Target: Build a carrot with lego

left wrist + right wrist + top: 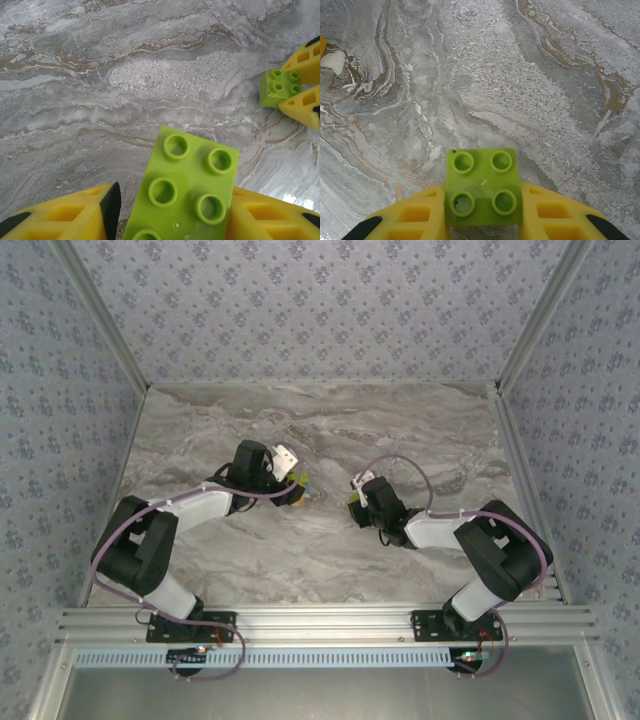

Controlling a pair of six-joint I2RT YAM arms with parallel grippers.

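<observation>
A long lime-green lego brick [182, 192] stands studs-up between the yellow fingers of my left gripper [175, 202]. The right finger touches it, while the left pad [111, 205] stays a narrow gap away, so the gripper is open around it. Whatever lies under this brick is hidden. A small square lime-green brick [482, 187] is pinched on both sides by my right gripper [482, 197], which is shut on it just above the table. From above, the left gripper [297, 485] and right gripper [356, 502] face each other mid-table. The left wrist view also catches the right gripper [282, 89] with its small brick [276, 87].
The marble-patterned table [320, 420] is bounded by patterned walls and an aluminium frame on the left, right and back. A short stretch of bare table separates the two grippers.
</observation>
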